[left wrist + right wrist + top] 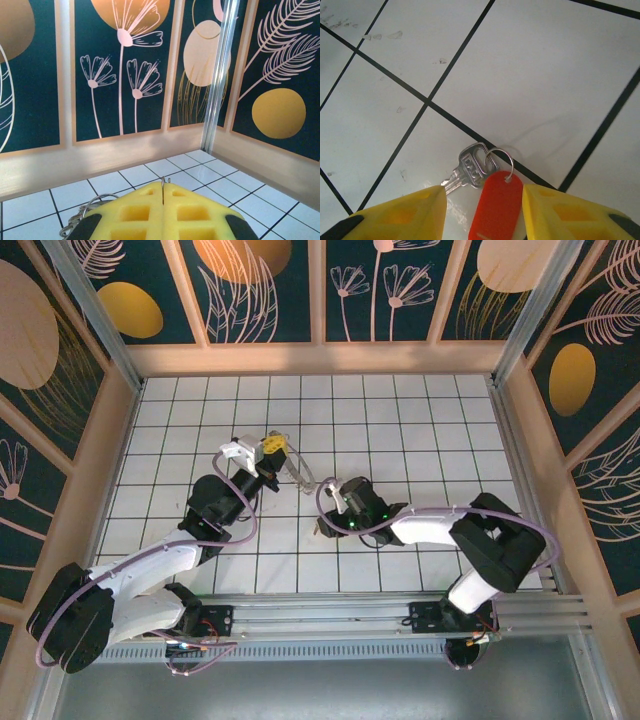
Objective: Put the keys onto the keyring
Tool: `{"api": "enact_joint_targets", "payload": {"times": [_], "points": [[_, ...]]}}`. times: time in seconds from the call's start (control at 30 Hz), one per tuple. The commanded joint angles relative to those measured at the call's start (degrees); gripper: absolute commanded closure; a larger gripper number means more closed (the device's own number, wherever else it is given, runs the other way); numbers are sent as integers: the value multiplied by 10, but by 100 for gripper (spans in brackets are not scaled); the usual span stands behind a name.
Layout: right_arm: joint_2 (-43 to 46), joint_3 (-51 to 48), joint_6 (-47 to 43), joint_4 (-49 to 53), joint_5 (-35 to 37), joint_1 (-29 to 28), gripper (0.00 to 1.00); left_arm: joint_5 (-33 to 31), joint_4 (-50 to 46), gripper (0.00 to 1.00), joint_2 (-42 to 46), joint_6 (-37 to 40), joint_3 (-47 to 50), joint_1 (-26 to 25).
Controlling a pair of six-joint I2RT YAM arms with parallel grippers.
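Observation:
The key (pixel 470 170) is silver, and a small wire ring joins it to a red oval tag (pixel 495 205). It lies flat on the white tiles. My right gripper (pixel 483 192) is open and low over it, with a yellow fingertip (pixel 415 212) on each side of the red tag and a gap left on both sides. From above, the right gripper (pixel 332 512) points down at mid-table. My left gripper (pixel 272 450) is shut on the keyring (pixel 300 476), a thin wire loop hanging toward the right arm. In the left wrist view the wire (pixel 163 189) is pinched between the yellow pads, and more of the loop (pixel 85 212) shows at lower left.
The tiled floor (pixel 400 420) is walled by wooden panels (pixel 320 358) at the back and on both sides. An aluminium rail (pixel 360 615) carrying the arm bases runs along the near edge. The two grippers are a few tiles apart.

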State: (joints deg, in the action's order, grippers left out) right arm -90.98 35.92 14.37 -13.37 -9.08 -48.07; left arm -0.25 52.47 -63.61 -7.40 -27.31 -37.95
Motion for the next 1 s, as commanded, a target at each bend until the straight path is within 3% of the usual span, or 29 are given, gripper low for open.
{"api": "enact_joint_targets", "payload": {"times": [0.0, 0.23, 0.77, 0.97], "points": [[-23, 21, -15, -20, -1, 3, 55, 10, 35, 100, 4, -8, -2, -1], [-55, 35, -15, -19, 9, 5, 58, 11, 34, 100, 7, -7, -1, -1], [-8, -11, 27, -30, 23, 62, 99, 11, 36, 100, 1, -7, -1, -1], [29, -54, 65, -43, 30, 88, 100, 11, 39, 100, -2, -8, -2, -1]]}}
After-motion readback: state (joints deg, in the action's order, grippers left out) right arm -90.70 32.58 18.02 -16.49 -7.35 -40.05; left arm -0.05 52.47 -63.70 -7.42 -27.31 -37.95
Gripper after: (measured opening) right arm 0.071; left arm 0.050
